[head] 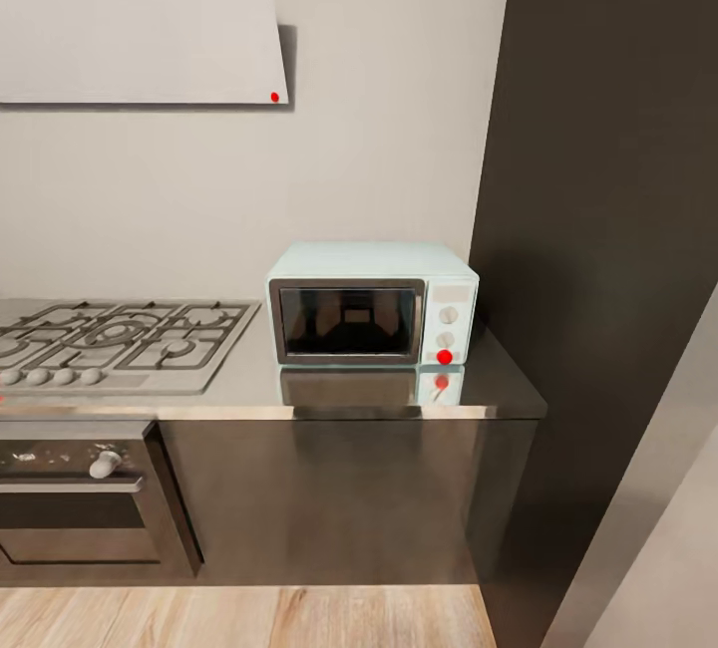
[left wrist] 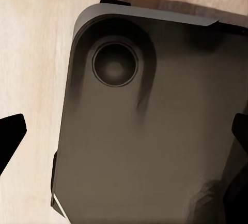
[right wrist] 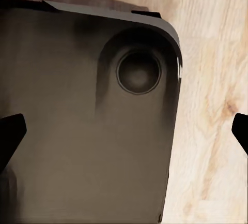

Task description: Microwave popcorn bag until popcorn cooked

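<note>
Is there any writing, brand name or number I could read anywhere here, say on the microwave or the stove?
No readable text anywhere.
Microwave: its white panel has two knobs and a red dot, no legible words or numbers.
Gas hob: plain knobs, no markings visible.
Oven: faint specks beside its white knob, too blurred to read.
Hood: only a red dot, no lettering.

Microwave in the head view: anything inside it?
The microwave has its door shut. Its dark glass shows only dim shapes and reflections. Whether the popcorn bag is inside cannot be told.
</note>
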